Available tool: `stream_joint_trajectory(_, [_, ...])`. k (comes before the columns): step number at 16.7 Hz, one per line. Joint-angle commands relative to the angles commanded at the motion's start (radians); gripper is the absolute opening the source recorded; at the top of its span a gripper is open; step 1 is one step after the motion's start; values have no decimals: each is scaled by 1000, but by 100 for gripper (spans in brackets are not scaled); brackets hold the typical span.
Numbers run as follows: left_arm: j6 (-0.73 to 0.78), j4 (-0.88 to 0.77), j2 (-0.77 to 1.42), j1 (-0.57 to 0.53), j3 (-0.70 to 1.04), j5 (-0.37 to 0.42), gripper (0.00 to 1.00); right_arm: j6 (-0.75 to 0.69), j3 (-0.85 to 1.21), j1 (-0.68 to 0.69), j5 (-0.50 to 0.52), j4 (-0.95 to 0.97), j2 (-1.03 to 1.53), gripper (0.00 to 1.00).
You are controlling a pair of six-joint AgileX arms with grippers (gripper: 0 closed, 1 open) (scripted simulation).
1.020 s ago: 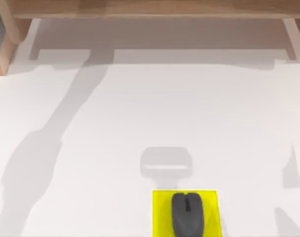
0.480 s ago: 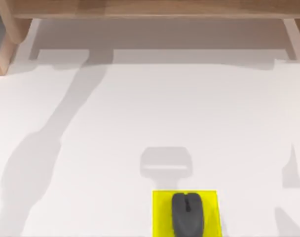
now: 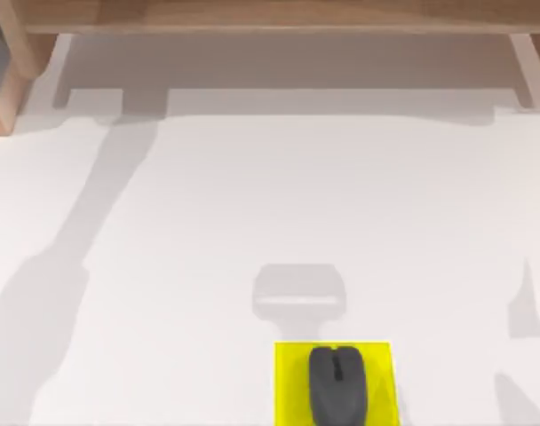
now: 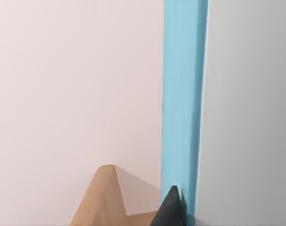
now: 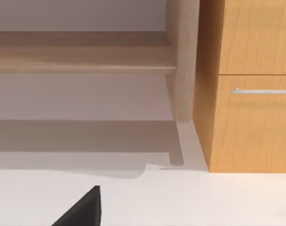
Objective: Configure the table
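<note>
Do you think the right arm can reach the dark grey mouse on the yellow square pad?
Probably yes: the dark grey mouse lies uncovered on the yellow square pad, with bare white table around it.

Plain white, smooth flat desk point(image 3: 252, 204), unpatterned, crossed by soft grey shadows. Bright yellow square pad point(image 3: 289, 382) at the near edge, solid in colour, under a dark charcoal-grey computer mouse point(image 3: 337, 384). Light wooden shelf frame point(image 3: 270, 16) along the far edge, pale tan with faint grain. Warmer orange-brown wooden drawer cabinet point(image 5: 251, 84) with a silver bar handle point(image 5: 261, 91). Sky-blue upright panel point(image 4: 183, 103) against a pale pink wall point(image 4: 72, 84). Black fingertip point(image 5: 82, 209) on the right end effector.
</note>
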Motion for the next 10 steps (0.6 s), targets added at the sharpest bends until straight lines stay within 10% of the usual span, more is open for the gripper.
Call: stream_joint_trajectory(10, [632, 281, -121, 440, -401, 290, 0, 0, 0, 0, 0, 0, 0, 100])
